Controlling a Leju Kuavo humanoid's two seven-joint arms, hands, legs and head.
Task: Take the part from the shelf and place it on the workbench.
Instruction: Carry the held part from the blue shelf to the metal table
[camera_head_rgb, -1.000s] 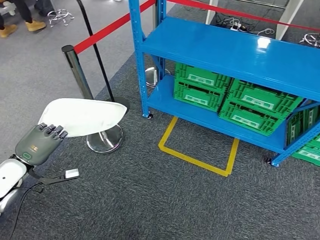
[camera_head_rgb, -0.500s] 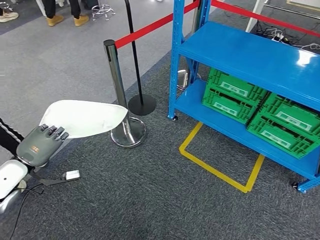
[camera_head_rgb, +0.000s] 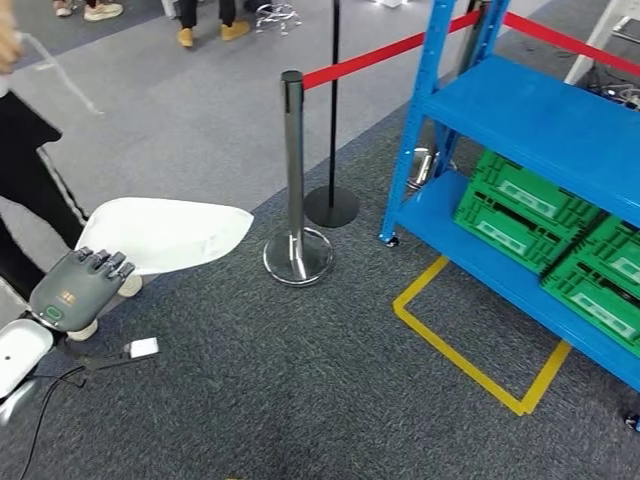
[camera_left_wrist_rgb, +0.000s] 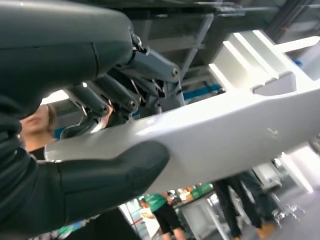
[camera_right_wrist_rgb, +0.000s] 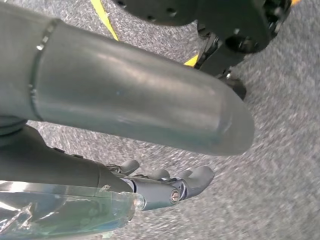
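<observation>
The part (camera_head_rgb: 170, 232) is a long, flat white panel with a pointed end. My left hand (camera_head_rgb: 75, 287) grips it at the low left of the head view and holds it above the grey carpet. In the left wrist view the thumb (camera_left_wrist_rgb: 113, 170) lies under the white part (camera_left_wrist_rgb: 226, 135) and the dark fingers (camera_left_wrist_rgb: 98, 100) curl over its other face. My right hand (camera_right_wrist_rgb: 158, 185) hangs over the carpet with its fingers stretched out and nothing in them.
The blue shelf (camera_head_rgb: 543, 120) stands at the right with green crates (camera_head_rgb: 528, 210) on its lower level. A chrome stanchion (camera_head_rgb: 294, 170) carrying a red belt (camera_head_rgb: 362, 60) and a black pole base (camera_head_rgb: 332, 205) stand ahead. A person (camera_head_rgb: 23, 170) stands close at the left. Yellow tape (camera_head_rgb: 468, 360) marks the floor.
The whole scene has slid to the right in the picture, so the camera has turned left. The shelf is now at the right edge and a person has come into view at left. My left hand still holds the part.
</observation>
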